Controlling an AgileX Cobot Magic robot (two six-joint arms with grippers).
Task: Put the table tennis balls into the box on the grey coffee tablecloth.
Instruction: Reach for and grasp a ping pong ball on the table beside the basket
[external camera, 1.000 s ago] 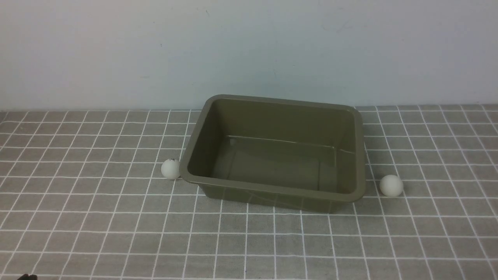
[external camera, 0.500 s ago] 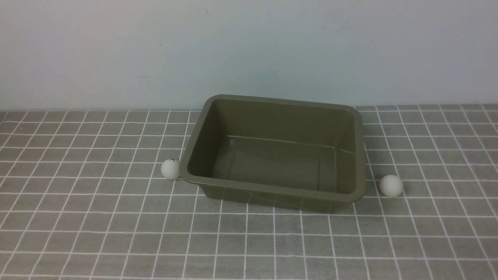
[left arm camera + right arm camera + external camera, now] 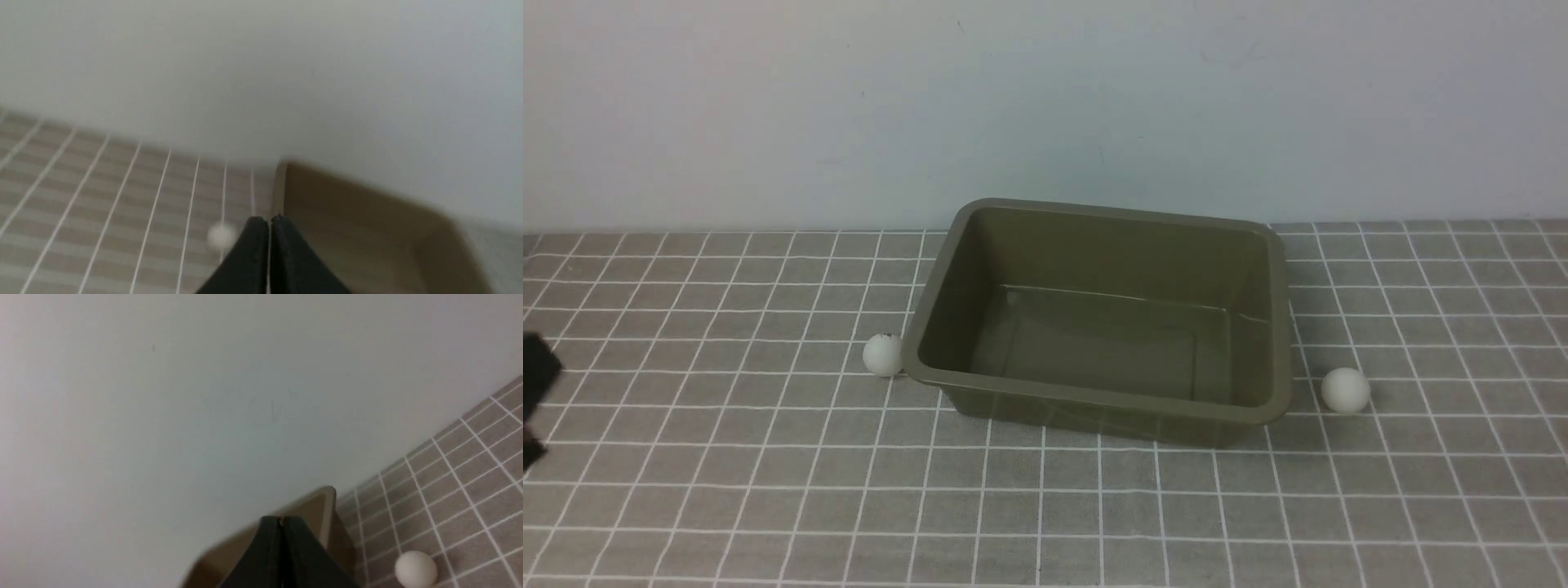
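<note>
Both table tennis balls lie on the checked grey-brown tablecloth [image 3: 727, 457], outside the olive-green box [image 3: 1111, 249], which looks empty. The left ball [image 3: 882, 355] sits against the box's left wall near its front corner, touching the rim or all but touching it (the front view does not settle which). The right ball [image 3: 1344, 389] lies near the box's right front corner, with a clear strip of cloth between the two.

The left gripper [image 3: 269, 220] is fully closed, its two black fingers pressed together with nothing between them. Its blurred wrist view looks past them toward the left ball and a corner of the box. The right gripper [image 3: 281, 520] is likewise closed on nothing, aimed at the box's right end with the right ball off to one side. In the front view only a dark blurred shape [image 3: 538, 380] shows at the left edge, probably part of the left arm. The right arm is out of that view.

The balls are likely very light, hollow, stiff and smooth, so a nudge would send one rolling and an off-centre pinch could squirt it away. Each is best taken from above across its widest part, with opened fingers and a gentle squeeze. For the left ball, the fingers should straddle it along the box wall, since the wall blocks the other direction. A low release should limit bouncing.
</note>
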